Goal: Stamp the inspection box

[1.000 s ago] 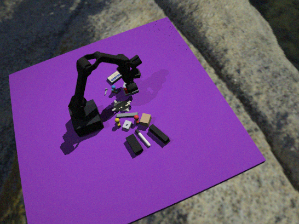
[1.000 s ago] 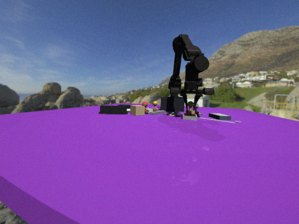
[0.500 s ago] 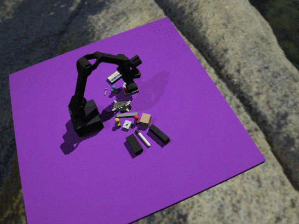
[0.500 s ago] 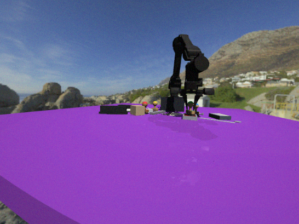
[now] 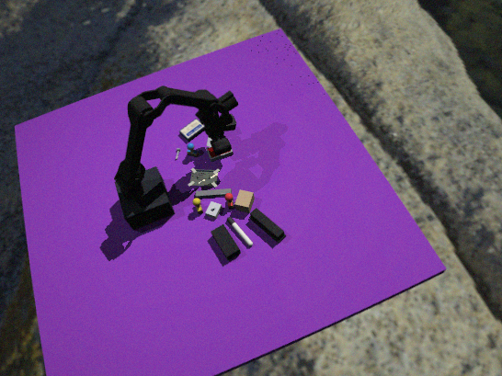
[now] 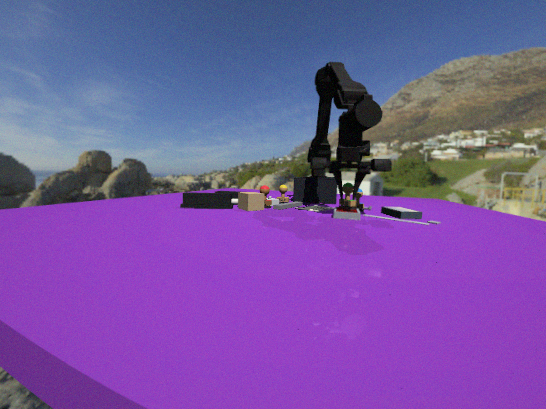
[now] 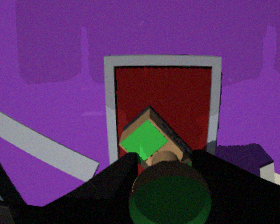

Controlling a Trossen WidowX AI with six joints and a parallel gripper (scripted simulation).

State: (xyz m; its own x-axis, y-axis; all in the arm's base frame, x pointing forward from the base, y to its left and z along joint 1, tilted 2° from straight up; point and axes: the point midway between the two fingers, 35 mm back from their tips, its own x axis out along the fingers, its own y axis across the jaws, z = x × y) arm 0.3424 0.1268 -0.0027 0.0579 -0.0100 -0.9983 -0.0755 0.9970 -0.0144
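A purple tabletop (image 5: 322, 267) (image 6: 200, 291) (image 7: 50, 100) spreads out under everything, its edges sharp against pale, rough rock (image 5: 437, 323) in the top view; beyond it the exterior view shows rounded boulders (image 6: 94, 166), a brown mountainside (image 6: 480, 91) with white houses and green grass at its foot, and a blue sky with thin cloud, while a dark shadow of the arm falls across the purple; the gripper (image 5: 222, 145) (image 6: 349, 198) (image 7: 164, 161) points down, its fingers partly closed and grasping the green-knobbed stamp (image 6: 348, 189) (image 7: 170, 197), one finger on each side of it; that stamp is over the red ink pad (image 6: 347, 214) (image 7: 162, 90), towards the arm's side of it in the wrist view, though whether its underside touches the red cannot be told; the stamp has a dark green round knob, a tan neck and a tan block with a bright green square patch on top, and the block sits turned at an angle to the pad's grey rim; the pad itself is a dark red rectangle inside that rim, lying flat on the purple, with a blue-knobbed stamp (image 5: 191, 149) near it, and red-knobbed (image 5: 229, 199) (image 6: 265, 194) and yellow-knobbed (image 5: 197, 204) (image 6: 283, 192) stamps standing farther off, beside a small white card-like piece (image 5: 213, 210)
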